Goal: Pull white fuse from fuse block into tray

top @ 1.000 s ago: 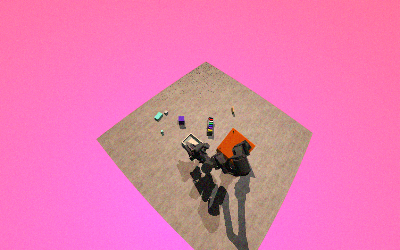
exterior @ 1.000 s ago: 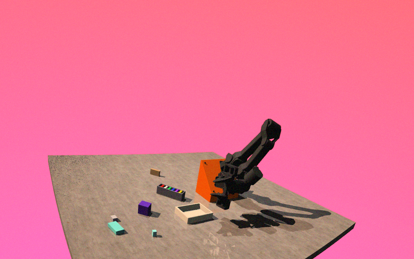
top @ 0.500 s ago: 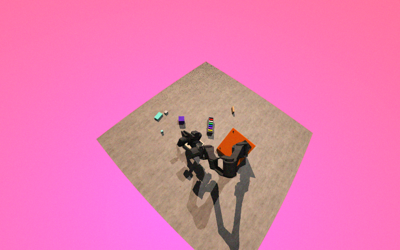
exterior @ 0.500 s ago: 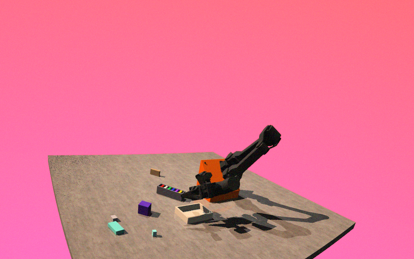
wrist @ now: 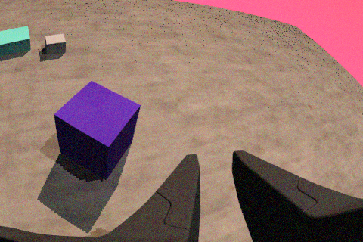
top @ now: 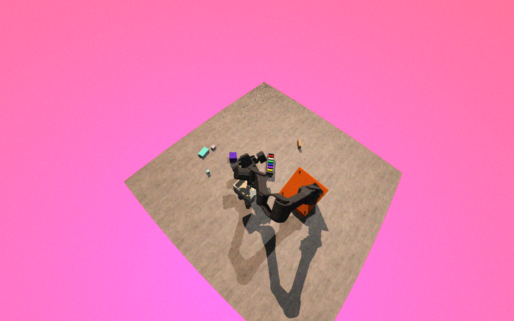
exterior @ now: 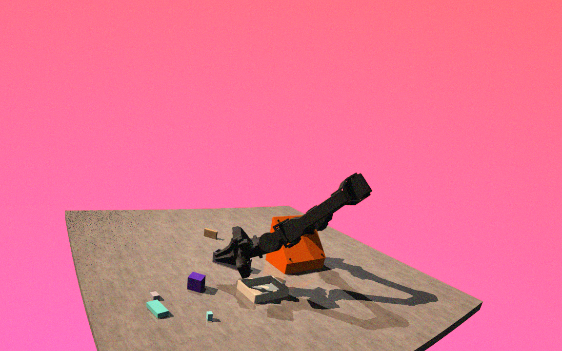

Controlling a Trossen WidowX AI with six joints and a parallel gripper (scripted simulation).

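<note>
The white fuse (top: pixel 271 158) sits in the dark fuse block (top: pixel 269 174), second from the far end, between the red and green fuses. The block is hidden behind the gripper in the exterior view and is outside the wrist view. My gripper (top: pixel 245 158) (exterior: pixel 214 258) (wrist: pixel 214 162) is above the table, left of the block in the top view. Its fingers stand a narrow gap apart with nothing between them. The cream tray (top: pixel 236 187) (exterior: pixel 246 291) is partly under the arm in the top view. The visible part of its inside holds shadows and no fuse.
A purple cube (top: pixel 233 156) (exterior: pixel 196 282) (wrist: pixel 96 113) stands near the gripper. A teal block (top: pixel 203 152) (exterior: pixel 157 309) (wrist: pixel 15 35), a small pale block (top: pixel 213 147) (exterior: pixel 154 295) (wrist: pixel 55 39), a tiny teal block (top: pixel 208 171) (exterior: pixel 209 316) and a tan block (top: pixel 299 143) (exterior: pixel 210 233) lie farther off.
</note>
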